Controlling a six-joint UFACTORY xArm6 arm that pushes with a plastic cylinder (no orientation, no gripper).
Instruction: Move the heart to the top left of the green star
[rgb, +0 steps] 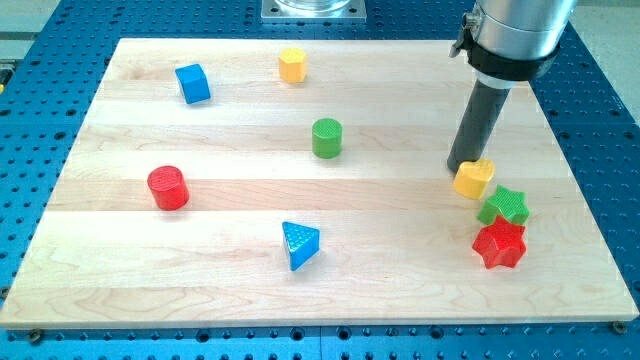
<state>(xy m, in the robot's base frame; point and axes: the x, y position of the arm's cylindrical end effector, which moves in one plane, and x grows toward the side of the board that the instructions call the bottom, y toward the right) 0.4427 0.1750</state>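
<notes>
A blue plastic cube (193, 83) sits near the top left corner of the pale wooden bench (400, 290), and a small yellow plastic hexagonal block (292, 65) stands close to the top edge. A green plastic cylinder (326, 137) is near the bench's middle, well apart from the others. A red plastic cylinder (168, 187) stands toward the left edge. A blue plastic triangular block (300, 243) lies toward the bottom edge. A red plastic star (499, 245) rests near the right edge, toward the bottom right corner.
</notes>
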